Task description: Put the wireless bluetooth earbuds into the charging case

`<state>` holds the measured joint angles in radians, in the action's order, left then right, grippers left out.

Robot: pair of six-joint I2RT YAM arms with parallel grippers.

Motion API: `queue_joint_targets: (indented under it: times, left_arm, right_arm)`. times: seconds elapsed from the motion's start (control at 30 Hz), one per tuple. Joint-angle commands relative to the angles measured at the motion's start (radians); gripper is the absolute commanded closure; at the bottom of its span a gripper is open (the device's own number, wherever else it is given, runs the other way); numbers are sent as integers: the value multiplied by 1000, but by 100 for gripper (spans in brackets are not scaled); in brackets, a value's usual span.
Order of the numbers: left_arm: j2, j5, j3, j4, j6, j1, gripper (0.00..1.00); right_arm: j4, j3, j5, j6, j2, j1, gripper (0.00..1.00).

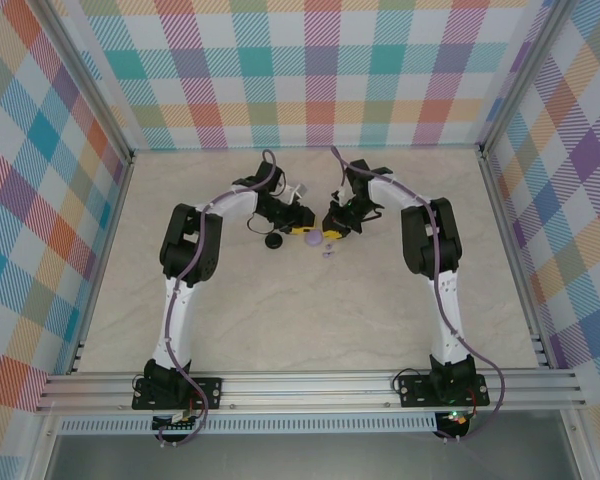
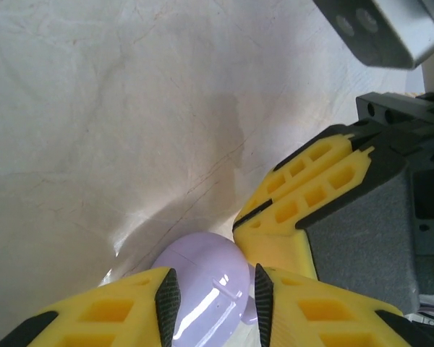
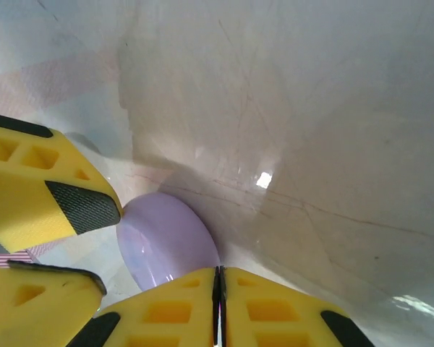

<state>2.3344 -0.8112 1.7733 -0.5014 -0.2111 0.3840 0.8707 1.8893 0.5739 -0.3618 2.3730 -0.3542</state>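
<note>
The lavender charging case lies closed on the table between the black pads of my left gripper, which is part open. In the right wrist view the same case sits just past my right gripper. That gripper is shut, and its yellow tips rest against the case's edge. From above, both grippers meet at the case in the back middle of the table. Two tiny lavender earbuds lie loose on the table just in front of it.
A black round case lies left of the lavender one, under the left arm. The marble tabletop stretches toward the arm bases. Checked walls and metal rails enclose the table on three sides.
</note>
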Motion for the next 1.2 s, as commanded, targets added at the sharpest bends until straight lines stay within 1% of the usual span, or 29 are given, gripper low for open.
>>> queue_joint_targets:
  times: [0.0,0.4,0.53,0.7,0.77,0.97,1.07,1.17]
  left_arm:
    - [-47,8,-67,-17,12,20,64]
    - [-123,43,-161,15,-32,34,62]
    - [-154,70,-194,38,-58,35,60]
    - [-170,111,-187,26,-64,29,59]
    - [-172,123,-186,24,-69,26,59]
    - [-182,116,-213,56,-102,23,56]
    - [-203,122,-241,77,-127,24,54]
    - [-230,125,-281,116,-168,26,51]
  right_arm:
    - [14,42,46,-9,33,-11,88]
    - [50,121,45,-3,75,-25,87]
    - [59,130,-2,-5,68,-23,85]
    - [63,122,-92,-24,42,-10,83]
    - [60,113,-110,-25,26,-4,83]
    - [36,71,-78,8,-24,8,79]
    - [27,61,-42,34,-37,8,78]
    - [23,65,24,63,-33,8,77]
